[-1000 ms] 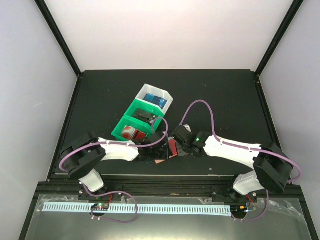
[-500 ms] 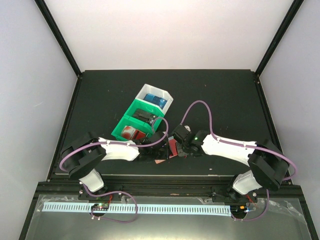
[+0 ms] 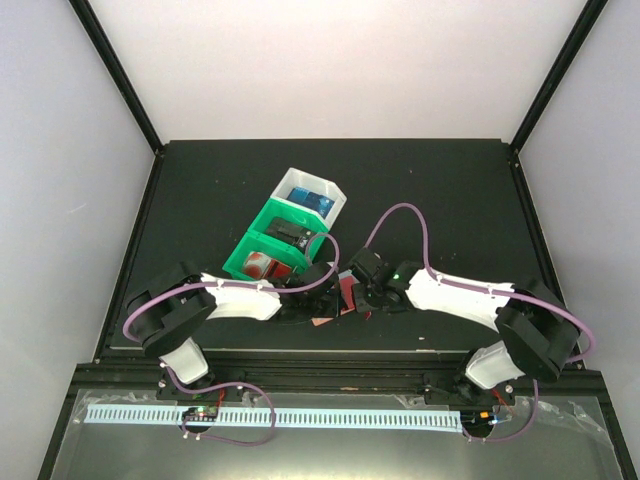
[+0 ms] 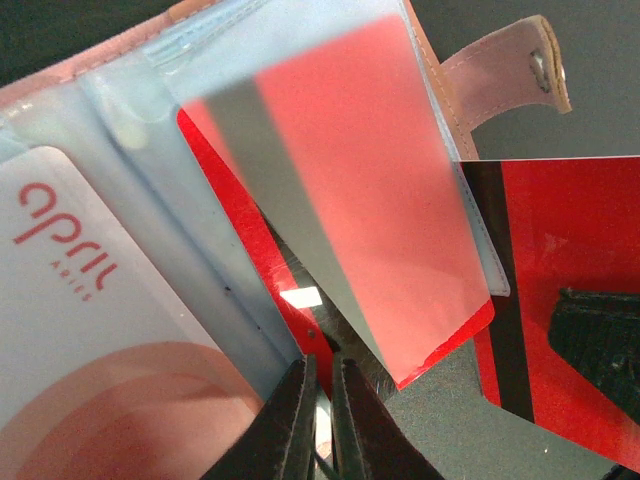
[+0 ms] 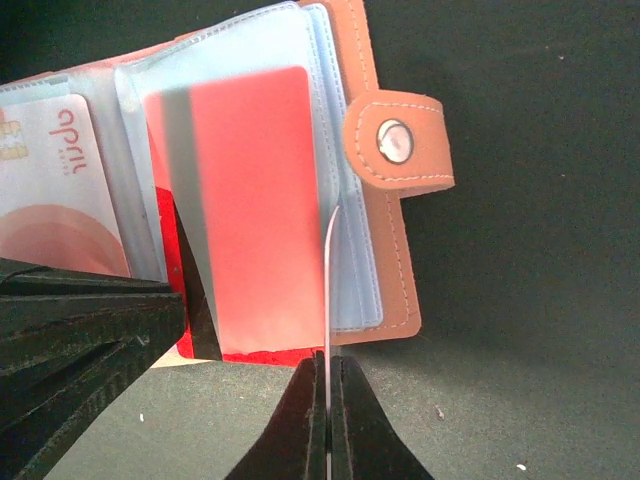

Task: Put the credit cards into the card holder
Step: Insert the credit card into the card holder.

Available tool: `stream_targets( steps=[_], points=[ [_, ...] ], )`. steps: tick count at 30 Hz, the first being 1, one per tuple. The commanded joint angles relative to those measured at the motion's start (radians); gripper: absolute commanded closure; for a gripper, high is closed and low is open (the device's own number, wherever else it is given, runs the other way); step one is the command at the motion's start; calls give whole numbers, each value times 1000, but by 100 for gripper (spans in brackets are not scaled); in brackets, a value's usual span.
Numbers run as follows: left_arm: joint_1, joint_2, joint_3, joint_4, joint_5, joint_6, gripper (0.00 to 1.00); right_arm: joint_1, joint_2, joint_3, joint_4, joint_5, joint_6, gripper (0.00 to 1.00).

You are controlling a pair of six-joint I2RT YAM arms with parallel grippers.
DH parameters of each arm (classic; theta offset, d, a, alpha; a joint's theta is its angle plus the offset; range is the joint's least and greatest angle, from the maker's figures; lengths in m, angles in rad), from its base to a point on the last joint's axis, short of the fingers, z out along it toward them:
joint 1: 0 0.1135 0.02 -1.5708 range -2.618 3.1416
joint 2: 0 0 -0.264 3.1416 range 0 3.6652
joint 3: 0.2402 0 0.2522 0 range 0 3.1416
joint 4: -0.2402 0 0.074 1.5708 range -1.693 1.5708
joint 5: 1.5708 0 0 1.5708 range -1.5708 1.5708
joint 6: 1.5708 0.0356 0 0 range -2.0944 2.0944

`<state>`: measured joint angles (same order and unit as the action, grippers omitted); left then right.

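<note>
The card holder (image 5: 395, 250) lies open on the mat between the arms, its snap tab (image 4: 500, 70) sticking out. A white and red credit card (image 4: 80, 300) sits in one clear sleeve, and a red card (image 5: 255, 200) shows through another. My right gripper (image 5: 325, 375) is shut on a further red credit card (image 4: 570, 230), which appears edge-on and slightly bent in the right wrist view, against the holder's sleeves. My left gripper (image 4: 322, 375) is shut at the holder's near edge, pinching a sleeve there. In the top view both grippers (image 3: 315, 303) (image 3: 352, 300) meet over the holder.
A green bin (image 3: 262, 262) and a white bin (image 3: 335, 200) stand joined just behind the left gripper, with red and blue items inside. The black mat (image 3: 450, 190) stretches to the right and back. The table's front edge runs close in front of the holder.
The left gripper's jaws have closed the last bit on the holder's edge. The right arm has lowered slightly, bringing its card closer against the sleeves.
</note>
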<state>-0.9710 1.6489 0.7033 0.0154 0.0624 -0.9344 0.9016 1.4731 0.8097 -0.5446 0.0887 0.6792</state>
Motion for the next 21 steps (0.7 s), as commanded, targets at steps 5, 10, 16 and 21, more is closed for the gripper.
stream_targets(
  steps=[5,10,16,21],
  points=[
    [-2,43,-22,-97,-53,27,92,-52,-76,-63,117,-134,1,99],
    [-3,14,-19,-117,-68,30,90,-71,-109,-85,150,-172,2,99],
    [-3,-32,-25,-141,-93,31,81,-77,-128,-98,176,-204,-1,99],
    [-3,-95,-26,-176,-106,37,73,-77,-125,-99,193,-218,-9,99]
  ],
)
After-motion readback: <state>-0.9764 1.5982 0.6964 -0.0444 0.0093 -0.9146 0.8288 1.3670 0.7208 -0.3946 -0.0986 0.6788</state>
